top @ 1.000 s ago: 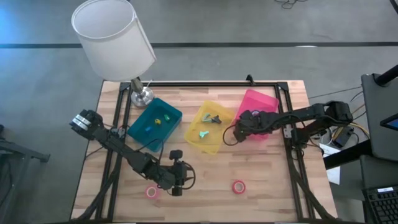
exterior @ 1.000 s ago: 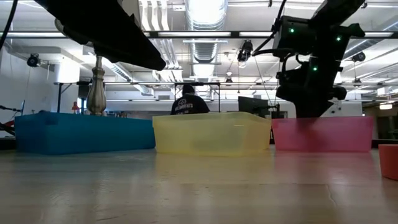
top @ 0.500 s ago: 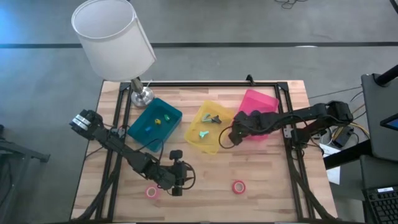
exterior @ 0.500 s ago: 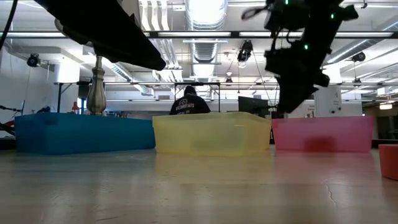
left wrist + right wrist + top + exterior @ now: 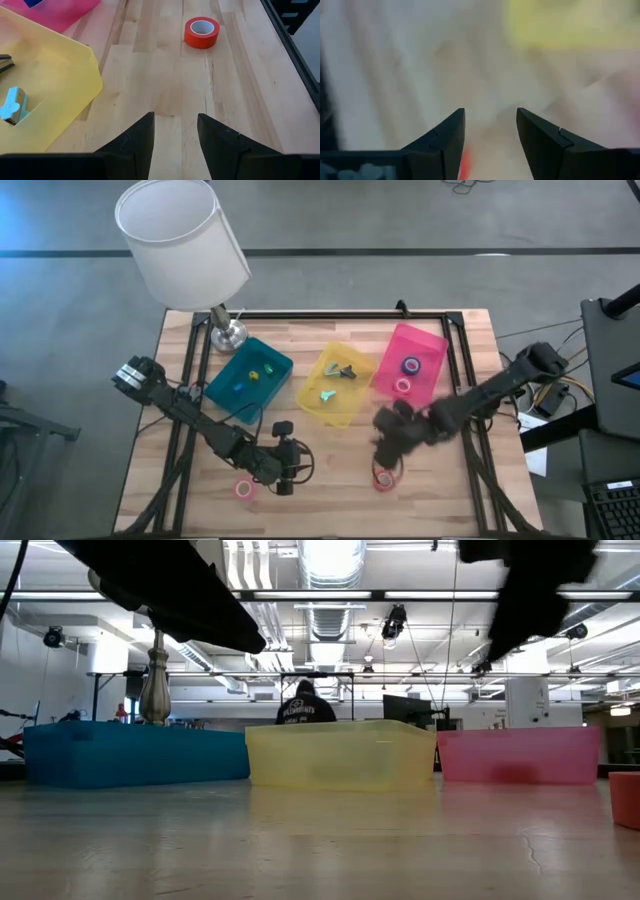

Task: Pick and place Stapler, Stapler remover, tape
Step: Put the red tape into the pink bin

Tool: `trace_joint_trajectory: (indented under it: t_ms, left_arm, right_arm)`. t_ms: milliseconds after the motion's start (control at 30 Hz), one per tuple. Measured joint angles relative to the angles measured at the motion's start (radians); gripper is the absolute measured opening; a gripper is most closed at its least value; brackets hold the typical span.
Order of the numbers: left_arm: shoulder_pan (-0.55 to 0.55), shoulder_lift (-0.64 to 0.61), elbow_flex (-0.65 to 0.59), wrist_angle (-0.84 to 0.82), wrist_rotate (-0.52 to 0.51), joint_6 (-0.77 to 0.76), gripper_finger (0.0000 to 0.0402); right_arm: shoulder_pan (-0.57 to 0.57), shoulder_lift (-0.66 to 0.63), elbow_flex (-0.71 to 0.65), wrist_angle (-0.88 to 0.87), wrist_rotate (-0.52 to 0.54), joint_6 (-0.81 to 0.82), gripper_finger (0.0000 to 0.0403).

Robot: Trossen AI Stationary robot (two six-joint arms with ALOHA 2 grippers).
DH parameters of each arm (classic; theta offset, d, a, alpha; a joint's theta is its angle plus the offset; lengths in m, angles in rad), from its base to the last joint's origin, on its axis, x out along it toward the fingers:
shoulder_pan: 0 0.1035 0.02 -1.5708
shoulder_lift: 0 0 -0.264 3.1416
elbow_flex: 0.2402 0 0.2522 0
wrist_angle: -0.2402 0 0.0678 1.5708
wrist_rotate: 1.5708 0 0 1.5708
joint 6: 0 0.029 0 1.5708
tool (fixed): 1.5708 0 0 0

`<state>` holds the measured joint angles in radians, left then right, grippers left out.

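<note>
A red tape roll [image 5: 384, 480] lies flat on the table near its near edge; it also shows in the left wrist view [image 5: 202, 32] and at the low view's right edge [image 5: 626, 798]. My right gripper [image 5: 390, 450] is blurred by motion and open [image 5: 490, 117]. It hangs just over the far side of that roll. A pink tape roll [image 5: 243, 489] lies flat beside my left gripper [image 5: 283, 472], which is open [image 5: 175, 125] and raised near the near edge. A blue-purple roll [image 5: 412, 365] and a pale pink ring [image 5: 403, 386] lie in the pink bin [image 5: 432, 340].
The yellow bin [image 5: 345, 415] holds small stapler removers and the teal bin [image 5: 222, 392] holds small staplers; both stand mid-table, with the pink bin on their right. A lamp [image 5: 228, 332] with a white shade stands at the far left corner. Bare wood lies between the bins and the near edge.
My right gripper has swung fast from over the pink bin toward the table's near edge, ending over the red tape roll. The rolls inside the pink bin show now that the arm no longer covers them.
</note>
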<state>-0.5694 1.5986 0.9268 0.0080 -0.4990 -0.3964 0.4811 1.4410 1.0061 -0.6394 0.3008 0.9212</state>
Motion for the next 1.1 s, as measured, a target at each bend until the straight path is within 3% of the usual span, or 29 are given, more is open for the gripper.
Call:
trace_joint_trajectory:
  t_ms: [300, 533, 767, 1100]
  left_arm:
    - [0.0, 0.0, 0.0, 0.003, 0.0, -0.029, 0.0153]
    - [0.0, 0.0, 0.0, 0.015, 0.0, -0.022, 0.0154]
    - [0.006, 0.0, 0.0, 0.019, 0.0, 0.014, 0.0153]
    - [0.008, 0.0, 0.0, 0.022, 0.0, 0.026, 0.0153]
  right_arm:
    - [0.245, 0.187, 0.0, -0.009, -0.098, 0.251, 0.0176]
    - [0.207, 0.292, 0.007, -0.007, -0.122, 0.274, 0.0176]
    - [0.166, 0.296, 0.007, 0.003, -0.147, 0.371, 0.0176]
    - [0.162, 0.304, 0.005, 0.025, -0.122, 0.372, 0.0168]
